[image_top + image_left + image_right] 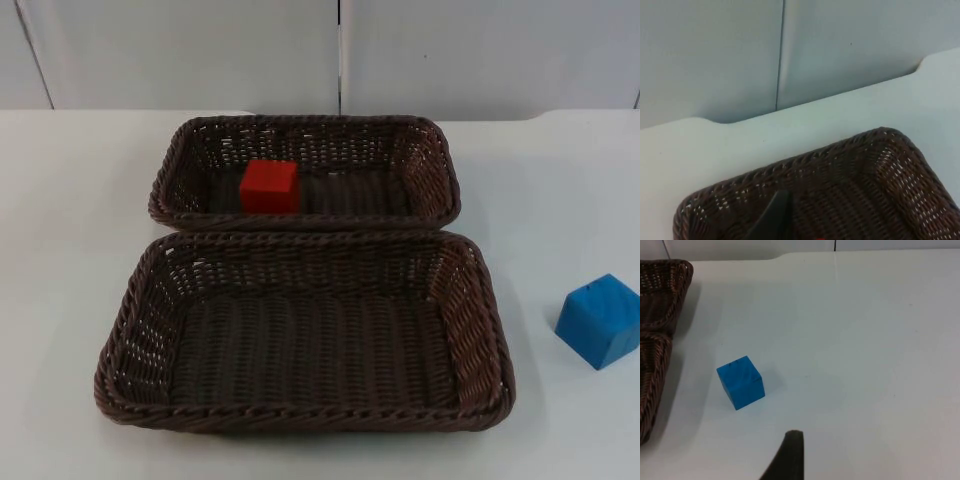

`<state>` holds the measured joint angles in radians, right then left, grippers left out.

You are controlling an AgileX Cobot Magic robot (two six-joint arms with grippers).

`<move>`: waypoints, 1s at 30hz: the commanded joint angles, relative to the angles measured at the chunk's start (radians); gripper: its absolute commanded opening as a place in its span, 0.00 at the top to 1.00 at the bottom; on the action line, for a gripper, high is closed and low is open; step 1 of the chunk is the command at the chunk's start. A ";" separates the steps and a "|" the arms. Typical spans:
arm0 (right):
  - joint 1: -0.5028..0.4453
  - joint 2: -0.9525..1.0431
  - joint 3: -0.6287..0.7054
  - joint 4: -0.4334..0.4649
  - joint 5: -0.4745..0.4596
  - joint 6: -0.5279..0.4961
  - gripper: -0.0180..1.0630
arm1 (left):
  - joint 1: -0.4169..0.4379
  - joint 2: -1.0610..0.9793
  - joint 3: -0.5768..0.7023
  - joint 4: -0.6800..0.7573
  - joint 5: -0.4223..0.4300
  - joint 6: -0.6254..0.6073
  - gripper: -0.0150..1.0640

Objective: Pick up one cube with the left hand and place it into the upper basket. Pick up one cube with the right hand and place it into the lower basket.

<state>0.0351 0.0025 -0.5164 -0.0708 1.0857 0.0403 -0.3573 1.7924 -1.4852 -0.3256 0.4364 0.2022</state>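
A red cube (269,186) lies inside the upper basket (430,160), toward its left side. The lower basket (480,320) holds nothing. A blue cube (600,320) rests on the white table to the right of the lower basket. In the left wrist view, my left gripper (774,220) is held high, short of the upper basket (880,165). In the right wrist view, my right gripper (790,455) hangs above the bare table a short way from the blue cube (740,382), not touching it.
The two brown wicker baskets stand edge to edge in the middle of the table. The grey partition wall (340,50) closes off the far side. The basket rims (660,305) stand beside the blue cube in the right wrist view.
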 commanded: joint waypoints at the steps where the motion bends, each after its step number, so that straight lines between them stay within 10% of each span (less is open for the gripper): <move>1: -0.003 -0.002 0.001 -0.001 -0.007 -0.007 0.20 | -0.001 -0.028 0.024 0.004 -0.003 -0.014 0.01; 30: -0.003 -0.002 0.001 -0.001 -0.007 -0.007 0.20 | -0.001 -0.478 0.412 0.012 -0.019 -0.016 0.01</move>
<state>0.0351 0.0025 -0.5164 -0.0708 1.0857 0.0403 -0.3573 1.3493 -1.0970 -0.3199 0.4144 0.1944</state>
